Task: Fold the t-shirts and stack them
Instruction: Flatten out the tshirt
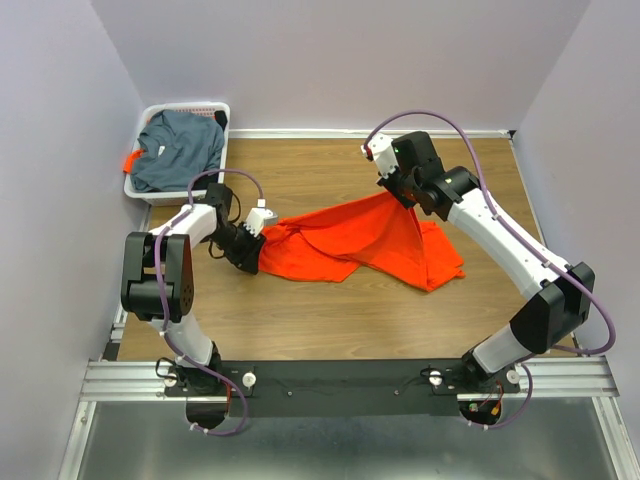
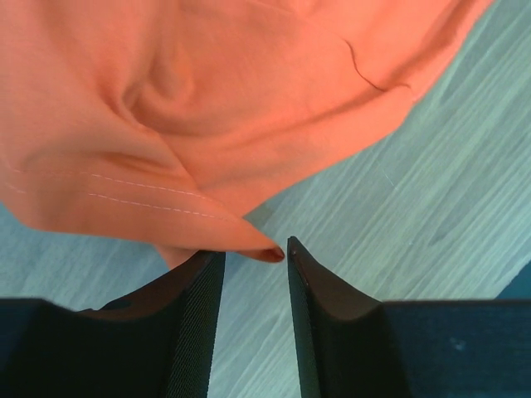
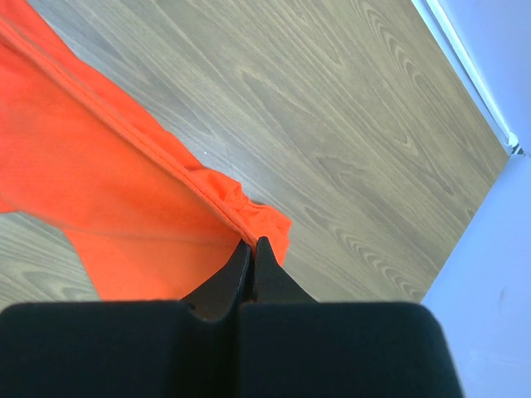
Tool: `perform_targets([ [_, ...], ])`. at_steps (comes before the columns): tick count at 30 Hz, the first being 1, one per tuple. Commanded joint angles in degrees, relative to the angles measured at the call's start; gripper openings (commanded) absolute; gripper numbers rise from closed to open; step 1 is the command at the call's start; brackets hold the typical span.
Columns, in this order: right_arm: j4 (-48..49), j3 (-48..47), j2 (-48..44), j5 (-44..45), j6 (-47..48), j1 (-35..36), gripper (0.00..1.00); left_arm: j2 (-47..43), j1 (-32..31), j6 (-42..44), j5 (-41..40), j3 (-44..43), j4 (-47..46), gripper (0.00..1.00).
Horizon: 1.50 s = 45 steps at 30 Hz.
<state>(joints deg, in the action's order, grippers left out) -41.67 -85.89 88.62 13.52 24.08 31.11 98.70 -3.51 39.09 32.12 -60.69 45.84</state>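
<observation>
The bright orange t-shirt (image 1: 360, 240) lies crumpled across the middle of the wooden table. My right gripper (image 1: 402, 196) is shut on its hemmed far edge (image 3: 224, 203) and holds that corner raised, so the cloth slopes down from it. In the right wrist view the gripper (image 3: 254, 242) has its jaws pressed together on the hem. My left gripper (image 1: 256, 248) is at the shirt's left end. In the left wrist view it (image 2: 255, 249) is open, with a fold tip of the orange cloth (image 2: 207, 108) just at its fingertips and not pinched. The dark grey-blue t-shirt (image 1: 180, 148) lies bunched in the basket.
The white slotted basket (image 1: 190, 107) stands at the back left corner against the wall. Walls enclose the table on the left, back and right. Bare wood (image 1: 330, 310) lies between the shirt and the arm bases.
</observation>
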Motion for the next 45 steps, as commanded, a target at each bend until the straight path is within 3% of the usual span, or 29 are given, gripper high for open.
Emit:
perform_targets([
  [1,0.80,-0.86,0.24,1.42,0.27,-0.35,0.01,0.18,-0.18,-2.09,-0.39,-0.40,-2.60,0.42],
  [6,0.80,-0.77,0.15,1.51,0.36,-0.35,0.01,-0.08,-0.18,-2.97,-1.71,-0.22,-3.66,0.26],
  [11,0.80,-0.60,-0.11,1.60,0.53,-0.70,0.01,-1.57,-0.01,-2.44,-2.93,-0.66,-2.00,0.15],
  [14,0.80,-0.68,-0.64,2.12,1.15,-1.40,0.01,-3.94,1.13,-1.65,-4.60,-2.33,0.55,0.00],
  [18,0.80,-2.53,-1.25,2.30,3.08,-4.56,0.01,-7.11,3.85,-1.03,-7.85,-9.26,3.80,0.00],
  [22,1.24,-6.56,-0.47,2.21,6.15,-9.39,0.01,-8.25,5.35,-2.00,-9.97,-22.50,5.83,0.00],
  [28,3.17,-18.77,3.22,3.00,9.58,-15.54,0.01,-7.55,5.35,-6.30,-13.03,-38.07,4.26,0.00],
  [36,6.86,-31.61,5.25,5.81,13.80,-18.28,0.01,-11.15,5.70,-11.22,-18.75,-46.18,-4.08,0.00],
  [45,18.54,-35.83,4.72,13.28,19.69,-18.63,0.00,-18.70,6.06,-15.01,-27.96,-46.98,-16.11,0.00],
])
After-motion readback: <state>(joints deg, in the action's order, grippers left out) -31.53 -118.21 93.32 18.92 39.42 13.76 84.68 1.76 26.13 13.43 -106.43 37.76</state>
